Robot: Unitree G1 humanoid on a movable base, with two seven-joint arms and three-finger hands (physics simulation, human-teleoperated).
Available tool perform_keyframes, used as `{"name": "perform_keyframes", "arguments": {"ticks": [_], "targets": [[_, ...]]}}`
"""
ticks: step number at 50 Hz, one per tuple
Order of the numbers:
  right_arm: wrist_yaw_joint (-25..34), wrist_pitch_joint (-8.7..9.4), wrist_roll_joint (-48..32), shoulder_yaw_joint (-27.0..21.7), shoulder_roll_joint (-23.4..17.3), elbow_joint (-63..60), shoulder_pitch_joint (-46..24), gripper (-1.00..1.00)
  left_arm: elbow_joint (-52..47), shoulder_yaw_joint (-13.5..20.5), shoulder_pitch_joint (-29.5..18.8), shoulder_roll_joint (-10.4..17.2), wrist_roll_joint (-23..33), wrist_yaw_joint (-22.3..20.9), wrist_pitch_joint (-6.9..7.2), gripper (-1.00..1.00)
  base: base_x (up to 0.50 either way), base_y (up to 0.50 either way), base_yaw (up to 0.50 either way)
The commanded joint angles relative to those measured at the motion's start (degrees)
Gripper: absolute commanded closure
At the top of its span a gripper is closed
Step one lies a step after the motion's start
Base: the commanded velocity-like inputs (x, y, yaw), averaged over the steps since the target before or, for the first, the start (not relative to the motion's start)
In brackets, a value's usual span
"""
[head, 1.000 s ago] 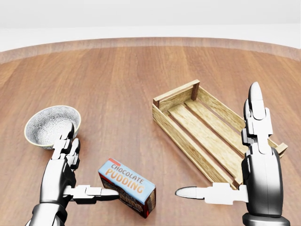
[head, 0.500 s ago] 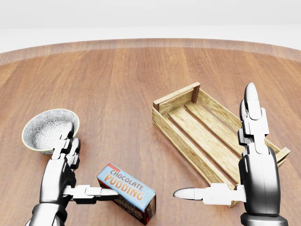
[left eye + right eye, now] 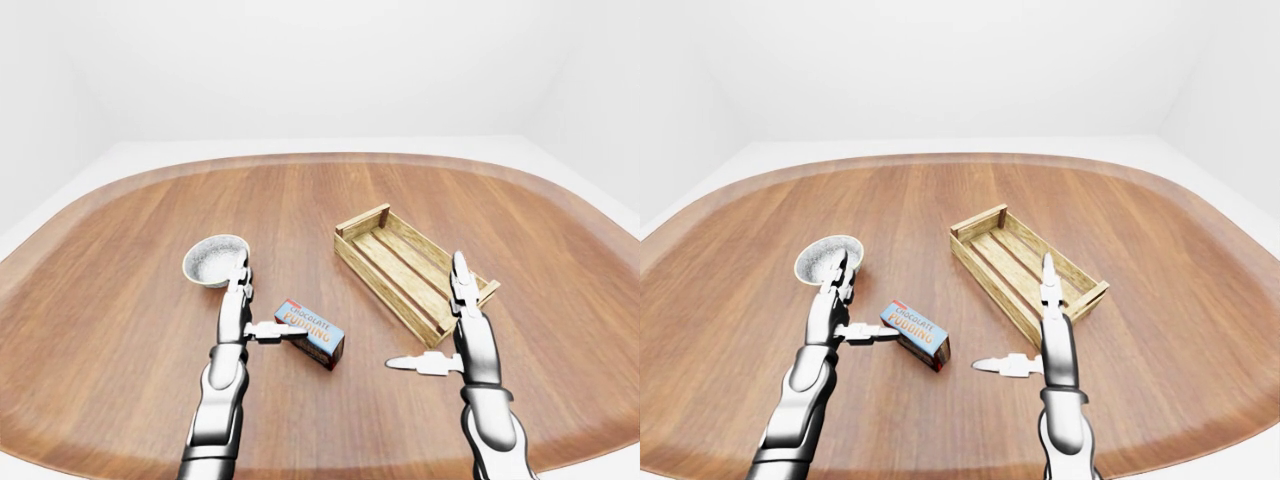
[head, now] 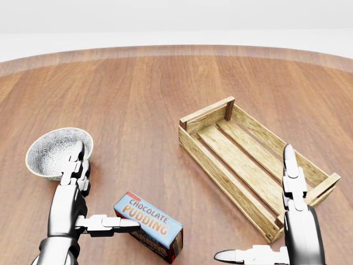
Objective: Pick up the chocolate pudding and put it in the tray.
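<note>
Setting: a bare simulated test room, not a lived-in home or shop. Walls and floor are plain white with no furniture, windows or fittings in view. One large rounded wooden counter (image 3: 330, 210) fills the scene, plank grain running away from the camera, edge curving at left and right. Surfaces are evenly lit and spotless, a rendered look. On it sits a sparse staged set of props: a slatted wooden tray (image 4: 251, 160), a patterned bowl (image 4: 52, 150), a chocolate pudding (image 4: 150, 225) box. The spread reads as a manipulation trial bench.
</note>
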Motion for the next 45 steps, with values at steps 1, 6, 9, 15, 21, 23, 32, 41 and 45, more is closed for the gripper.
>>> {"name": "perform_keyframes", "arguments": {"ticks": [1, 6, 9, 15, 21, 23, 32, 41, 45], "targets": [[1.6, 0.00, 1.7, -1.4, 0.4, 8.6, 1.3, -1.00, -0.6, 0.4, 0.4, -0.1, -2.4, -1.2, -0.23, -1.00, 0.00, 0.00, 0.00], [-0.9, 0.00, -1.0, -0.2, 0.7, 16.9, -0.5, -1.00, -0.6, 0.4, 0.4, -0.1, -2.4, -1.2, -0.26, -1.00, 0.00, 0.00, 0.00], [-1.5, 0.00, -2.0, 1.7, 0.8, 16.2, -0.6, -1.00, -0.3, 0.5, 0.3, -0.1, -2.5, -1.2, -0.49, -1.00, 0.00, 0.00, 0.00], [-4.5, 0.00, -5.2, 5.5, 0.4, 16.0, -0.8, -1.00, -0.5, 0.4, 0.5, -0.1, -2.5, -1.3, -0.48, -1.00, 0.00, 0.00, 0.00], [-7.8, 0.00, -7.6, 8.1, -0.2, 19.4, -2.2, -1.00, 0.0, 0.4, 0.4, -0.1, -2.5, -1.5, -0.94, -1.00, 0.00, 0.00, 0.00], [-8.2, 0.00, -8.1, 9.0, -0.1, 19.7, -2.8, -1.00, 0.1, 0.4, 0.4, -0.1, -2.5, -1.5, -0.97, -1.00, 0.00, 0.00, 0.00], [-10.8, 0.00, -10.2, 11.7, 0.0, 24.0, -6.2, -1.00, -0.2, 0.3, 0.6, -0.1, -2.4, -1.6, -0.75, -1.00, 0.00, 0.00, 0.00], [-11.8, 0.00, -10.3, 11.9, 1.0, 31.2, -11.1, -1.00, 0.1, 0.4, 0.6, -0.1, -2.5, -1.7, -1.00, -1.00, 0.00, 0.00, 0.00], [-13.8, 0.00, -11.7, 11.4, 1.6, 38.0, -14.0, -1.00, 0.1, 0.3, 0.6, -0.1, -2.5, -1.8, -1.02, -1.00, 0.00, 0.00, 0.00]]}}
